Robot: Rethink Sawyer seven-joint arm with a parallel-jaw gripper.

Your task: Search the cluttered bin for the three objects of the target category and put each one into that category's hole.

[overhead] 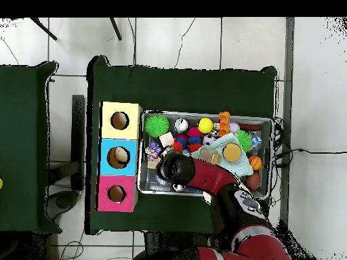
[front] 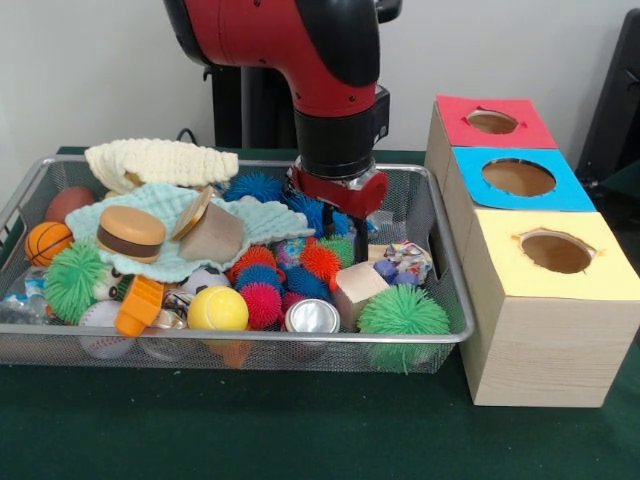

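Note:
My gripper (front: pixel 348 238) reaches down into the right half of the wire mesh bin (front: pixel 452 300), among blue (front: pixel 305 208) and red spiky balls (front: pixel 320 260). Its tips are buried in the clutter, and nothing shows in its hold. A wooden block (front: pixel 358 284) and a green spiky ball (front: pixel 403 311) lie just in front of it. Three boxes with holes stand to the right: red (front: pixel 525 128), blue (front: pixel 560 192) and yellow (front: pixel 600 275). In the overhead view the arm (overhead: pixel 177 169) covers the gripper at the bin's side nearest the boxes, and a pale object lies in the blue box's hole (overhead: pixel 120 156).
The bin also holds a toy burger (front: pixel 131 232), a tan cup (front: pixel 211 235), a yellow ball (front: pixel 217 309), a small basketball (front: pixel 47 241), a second green spiky ball (front: pixel 73 279), a metal can (front: pixel 312 317) and knitted cloths (front: pixel 160 160). Green table cover (front: pixel 250 420) lies in front.

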